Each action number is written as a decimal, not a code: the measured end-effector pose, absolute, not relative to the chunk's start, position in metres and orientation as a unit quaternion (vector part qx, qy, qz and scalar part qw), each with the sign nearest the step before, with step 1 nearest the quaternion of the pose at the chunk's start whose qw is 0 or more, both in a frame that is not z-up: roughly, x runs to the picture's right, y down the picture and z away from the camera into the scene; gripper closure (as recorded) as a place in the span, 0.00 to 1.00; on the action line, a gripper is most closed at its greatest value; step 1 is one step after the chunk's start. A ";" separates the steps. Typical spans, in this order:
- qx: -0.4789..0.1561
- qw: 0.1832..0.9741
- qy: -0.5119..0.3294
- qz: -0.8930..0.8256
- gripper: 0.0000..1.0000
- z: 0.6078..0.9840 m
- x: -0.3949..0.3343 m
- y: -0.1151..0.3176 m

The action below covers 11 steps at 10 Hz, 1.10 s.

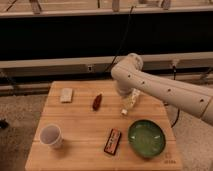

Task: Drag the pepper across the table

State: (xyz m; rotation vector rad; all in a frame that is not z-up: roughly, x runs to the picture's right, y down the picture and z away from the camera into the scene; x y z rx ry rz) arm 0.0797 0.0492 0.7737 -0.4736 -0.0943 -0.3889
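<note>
The pepper is a small dark red-brown oblong lying on the light wooden table, left of centre toward the far edge. My gripper hangs from the white arm that reaches in from the right. It sits high over the table, to the right of the pepper and apart from it by about a pepper's length. Nothing shows in its hold.
A green bowl sits at the front right. A flat red-and-black packet lies just left of the bowl. A white cup stands at the front left. A small pale block lies at the far left.
</note>
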 end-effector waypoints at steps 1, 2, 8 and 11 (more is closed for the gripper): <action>-0.232 0.952 -0.049 -0.195 0.20 0.777 0.077 0.049; -0.232 0.950 -0.053 -0.201 0.20 0.781 0.071 0.051; -0.236 0.936 -0.078 -0.249 0.20 0.801 0.042 0.060; -0.239 0.928 -0.093 -0.270 0.20 0.809 0.035 0.061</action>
